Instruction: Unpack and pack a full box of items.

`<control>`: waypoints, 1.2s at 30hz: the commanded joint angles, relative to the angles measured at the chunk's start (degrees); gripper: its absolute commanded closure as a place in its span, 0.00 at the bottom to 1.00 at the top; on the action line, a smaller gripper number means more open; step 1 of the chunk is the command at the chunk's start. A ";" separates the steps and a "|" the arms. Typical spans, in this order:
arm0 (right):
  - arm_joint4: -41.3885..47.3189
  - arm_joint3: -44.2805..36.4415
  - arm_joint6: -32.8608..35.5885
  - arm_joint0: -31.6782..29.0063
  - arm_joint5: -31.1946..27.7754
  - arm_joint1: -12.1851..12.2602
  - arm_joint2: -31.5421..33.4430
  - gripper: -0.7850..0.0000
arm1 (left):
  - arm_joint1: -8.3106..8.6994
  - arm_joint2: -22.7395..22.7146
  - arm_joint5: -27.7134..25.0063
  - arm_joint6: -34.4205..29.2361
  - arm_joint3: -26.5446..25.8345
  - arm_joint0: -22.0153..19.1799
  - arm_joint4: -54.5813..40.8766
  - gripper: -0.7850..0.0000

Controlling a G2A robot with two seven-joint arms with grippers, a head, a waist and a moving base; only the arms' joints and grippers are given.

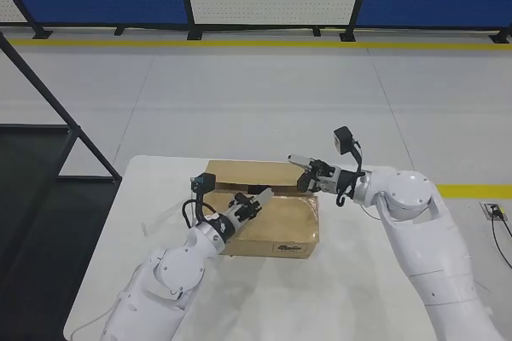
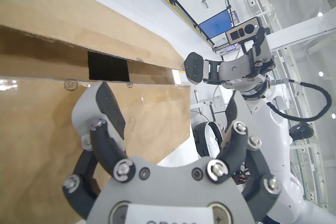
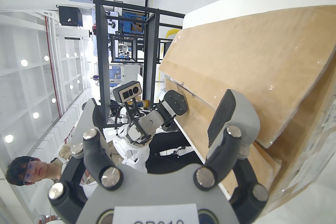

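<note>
1. Sitting near the middle of the white table (image 1: 350,290), the cardboard box (image 1: 247,247) lies with its long sides running from 9 to 3 o'clock in the top view.
2. Its near flap (image 1: 286,217) lies flat across the top and is glossy with clear tape. The far flap (image 1: 247,173), on the 12 o'clock side, stands partly raised.
3. A dark gap (image 2: 107,68) opens between the two flaps. What lies inside the box cannot be made out.
4. The left gripper (image 1: 254,202) comes in from 7 o'clock and sits over the near flap, just at 6 o'clock of the gap. Its claw is released, with the fingers spread wide and nothing between them. In its own wrist view, one finger pad (image 2: 110,107) hangs over the taped flap and the other sits past the flap's end edge. Whether either pad touches the cardboard cannot be told.
5. The right gripper (image 1: 303,173) comes in from 3 o'clock and sits at the box's 1 o'clock corner, by the end of the far flap. Its claw is also released and grasps nothing. One finger pad (image 3: 221,114) is just beside the raised flap's edge, and the other finger is clear of the box.
6. A black metal frame (image 1: 34,128) stands off the table at 9 to 10 o'clock. A yellow floor line (image 1: 264,43) and blue panels (image 1: 102,10) run along 12 o'clock.
</note>
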 commanded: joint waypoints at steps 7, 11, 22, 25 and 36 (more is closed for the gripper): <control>1.30 3.53 0.72 0.70 -0.06 0.07 -1.20 0.00 | -0.30 -1.60 -0.74 2.94 -0.97 0.74 -1.69 0.00; 2.43 4.52 1.39 0.52 -1.50 0.20 -1.24 0.00 | -0.25 -5.79 -1.33 6.82 -3.16 2.89 -6.24 0.00; 2.99 5.08 1.37 0.40 -4.00 0.42 -2.36 0.00 | 1.49 -25.25 -2.79 6.55 -7.13 16.46 -20.90 0.00; 2.99 5.08 1.37 0.40 -4.00 0.42 -2.36 0.00 | 1.83 -27.91 -3.24 4.04 -7.69 18.66 -22.62 0.00; 2.94 4.46 0.38 -0.21 -4.09 0.41 -2.47 0.00 | 1.69 -27.52 -2.60 5.26 -6.69 19.03 -23.63 0.00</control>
